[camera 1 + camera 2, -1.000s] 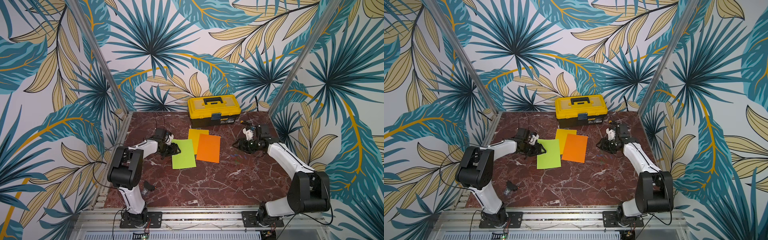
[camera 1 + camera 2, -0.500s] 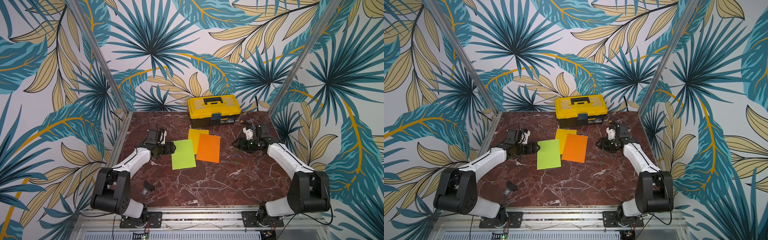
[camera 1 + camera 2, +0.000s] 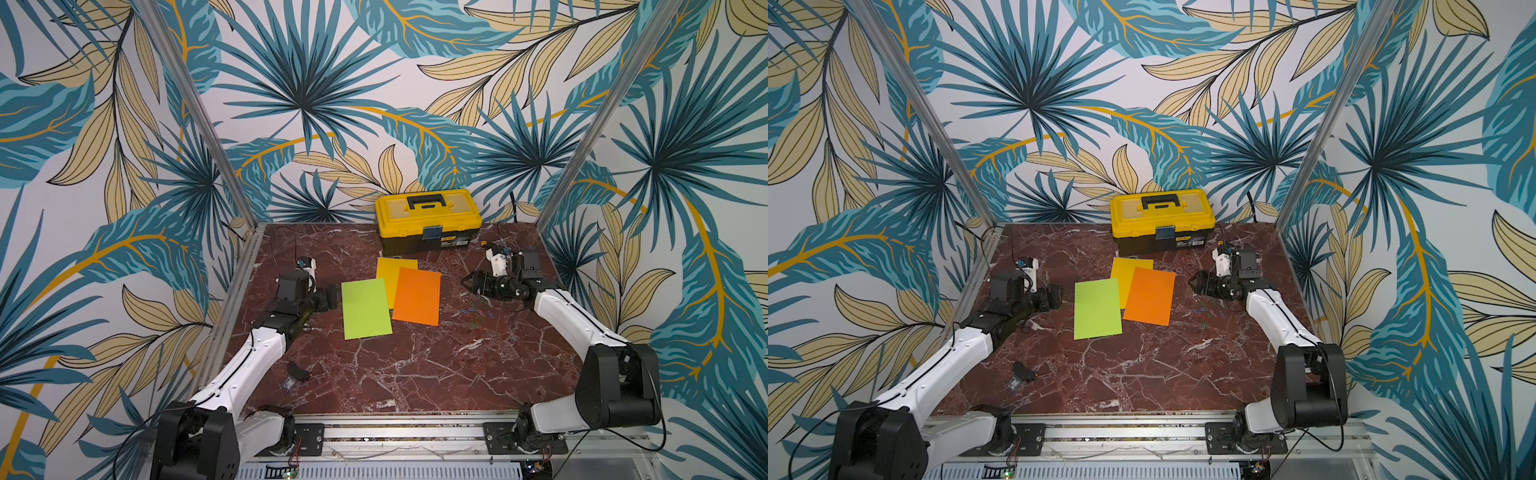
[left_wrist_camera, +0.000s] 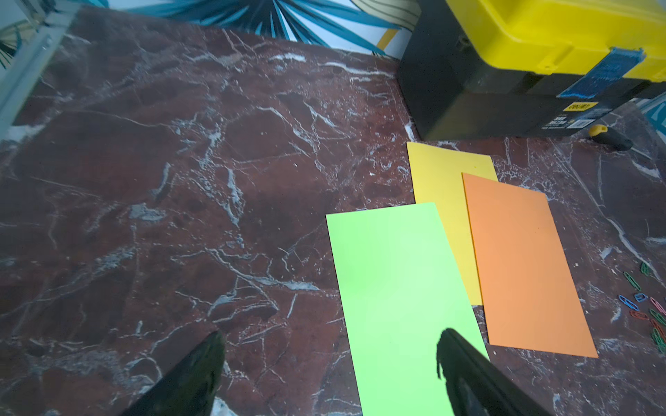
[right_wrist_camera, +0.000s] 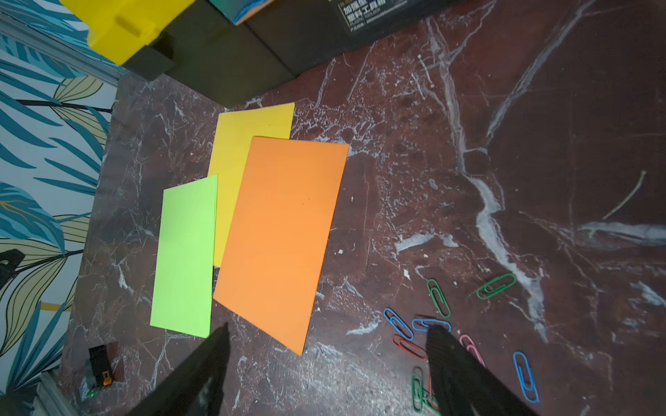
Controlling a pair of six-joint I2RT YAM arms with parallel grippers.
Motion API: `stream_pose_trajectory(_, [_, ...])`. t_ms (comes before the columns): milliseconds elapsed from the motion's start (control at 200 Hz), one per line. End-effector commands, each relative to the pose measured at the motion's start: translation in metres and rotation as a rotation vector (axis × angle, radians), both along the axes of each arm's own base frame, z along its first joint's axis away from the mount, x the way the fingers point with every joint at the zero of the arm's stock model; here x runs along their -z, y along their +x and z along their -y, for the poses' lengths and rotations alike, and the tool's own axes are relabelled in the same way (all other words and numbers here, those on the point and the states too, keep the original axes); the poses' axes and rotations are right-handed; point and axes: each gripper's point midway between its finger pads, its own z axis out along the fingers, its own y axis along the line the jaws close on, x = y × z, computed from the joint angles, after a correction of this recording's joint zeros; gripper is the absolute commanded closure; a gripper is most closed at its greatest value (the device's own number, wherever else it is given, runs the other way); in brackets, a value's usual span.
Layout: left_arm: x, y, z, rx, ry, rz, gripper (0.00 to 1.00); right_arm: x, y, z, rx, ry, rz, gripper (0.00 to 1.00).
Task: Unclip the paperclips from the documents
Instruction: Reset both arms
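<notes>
In the middle of the desk (image 3: pixel 415 365) the yellow sheet (image 3: pixel 395 268) lies partly under the lime green sheet (image 3: pixel 365 307) and the orange sheet (image 3: pixel 417 297), the paperclips (image 5: pixel 438 298) lie loose just right of the orange one, and the left gripper (image 4: pixel 329 335) and the right gripper (image 5: pixel 328 327) both have fingers wide, holding nothing.

Red-brown marble tabletop (image 3: pixel 415 374) with white veining. Far edge, centre: a yellow-and-black toolbox (image 3: pixel 428 220), lid closed. Just in front of it lie three flat sheets: a yellow sheet (image 3: pixel 392 270), overlapped by a lime green sheet (image 3: pixel 365 307) on the left and an orange sheet (image 3: pixel 417 297) on the right. Right of the orange sheet: loose coloured paperclips (image 3: pixel 476 313), scattered on bare marble. Near left: a small black object (image 3: pixel 298 371).
</notes>
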Motion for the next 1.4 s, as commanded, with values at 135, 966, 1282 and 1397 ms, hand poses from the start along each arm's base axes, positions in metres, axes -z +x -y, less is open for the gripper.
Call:
stream_pose_trajectory(135, [-0.027, 0.001, -0.025, -0.086, 0.090, 0.217, 0.06, -0.010, 0.012, 0.019, 0.037, -0.130, 0.199, 0.04])
stream_pose_trajectory(966, [-0.001, 0.011, -0.081, -0.314, 0.308, 0.419, 0.08, 0.022, 0.005, 0.084, 0.290, -0.447, 0.439, 0.00])
stream_pose_trajectory(1282, [0.021, 0.028, -0.087, -0.318, 0.356, 0.415, 0.09, 0.016, -0.004, 0.084, 0.294, -0.465, 0.571, 0.00])
stream_pose_trajectory(1397, [0.028, 0.030, -0.088, -0.324, 0.355, 0.411, 0.09, 0.020, -0.006, 0.084, 0.296, -0.464, 0.609, 0.01])
